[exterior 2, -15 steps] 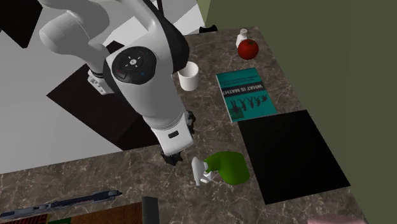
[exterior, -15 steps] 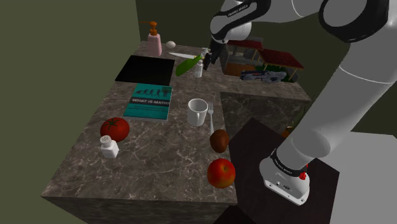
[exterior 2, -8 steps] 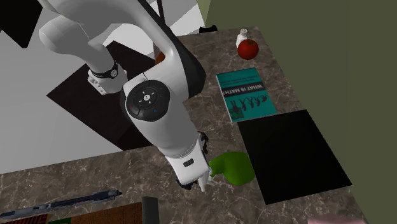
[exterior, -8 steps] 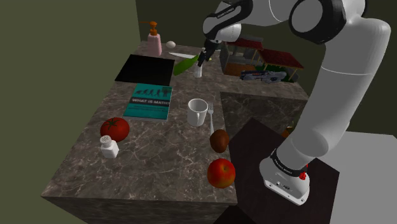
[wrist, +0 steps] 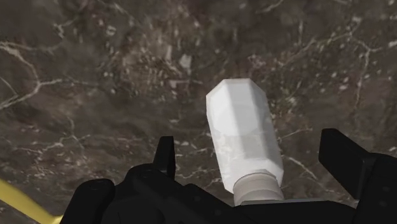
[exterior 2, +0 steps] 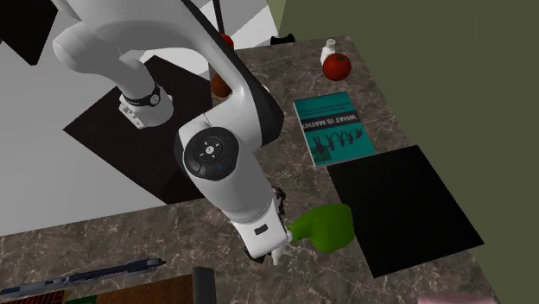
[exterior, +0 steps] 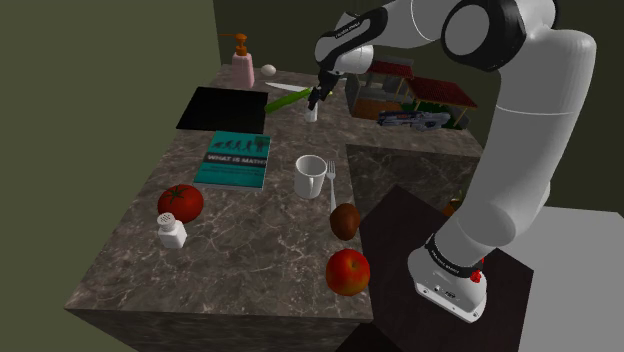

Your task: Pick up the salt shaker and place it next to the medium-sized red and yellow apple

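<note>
My black gripper [exterior: 314, 100] hangs at the back of the marble counter [exterior: 250, 250], over a small white shaker [exterior: 311, 114]. In the wrist view this faceted white shaker [wrist: 243, 140] sits between the open fingers, its grey cap toward the hand and closer to one finger; neither finger [wrist: 167, 156] touches it. A second white shaker [exterior: 172, 234] stands at the front beside a red tomato [exterior: 180, 202]. The red and yellow apple [exterior: 347, 271] rests near the counter's front edge, far from the gripper.
A green object [exterior: 284, 101] lies just beside the gripper, against a black mat [exterior: 225, 107]. Mid-counter are a white mug [exterior: 310, 177], a fork [exterior: 331, 188], a teal book [exterior: 236, 159] and a brown fruit [exterior: 345, 220]. A soap dispenser [exterior: 242, 62] stands at the back.
The arm has swung and brought the gripper toward the shoulder view's left, onto the back shaker. The green object has slid toward the black mat. The fingers stay open.
</note>
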Motion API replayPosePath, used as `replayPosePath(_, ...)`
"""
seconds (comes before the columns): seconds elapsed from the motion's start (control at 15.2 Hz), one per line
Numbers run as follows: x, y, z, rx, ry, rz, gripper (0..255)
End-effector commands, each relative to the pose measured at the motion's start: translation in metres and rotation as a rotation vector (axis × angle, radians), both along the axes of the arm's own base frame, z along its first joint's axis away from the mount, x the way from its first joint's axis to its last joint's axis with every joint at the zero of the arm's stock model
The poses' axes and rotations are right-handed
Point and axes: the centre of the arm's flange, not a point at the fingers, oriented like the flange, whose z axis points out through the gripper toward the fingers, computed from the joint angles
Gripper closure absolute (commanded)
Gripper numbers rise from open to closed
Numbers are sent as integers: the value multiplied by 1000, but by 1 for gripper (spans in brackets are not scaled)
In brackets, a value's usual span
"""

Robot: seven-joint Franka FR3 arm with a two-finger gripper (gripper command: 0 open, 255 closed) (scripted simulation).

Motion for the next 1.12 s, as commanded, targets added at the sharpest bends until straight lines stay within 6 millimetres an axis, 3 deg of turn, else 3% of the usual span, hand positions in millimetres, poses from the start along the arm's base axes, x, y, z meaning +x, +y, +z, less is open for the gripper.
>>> replayPosePath(0.0,1,3,-5,3,6,4,0)
replayPosePath(0.33,1,3,-5,3,6,4,0)
replayPosePath(0.4,1,3,-4,3,6,4,255)
replayPosePath(1.06,1,3,1,3,6,4,255)
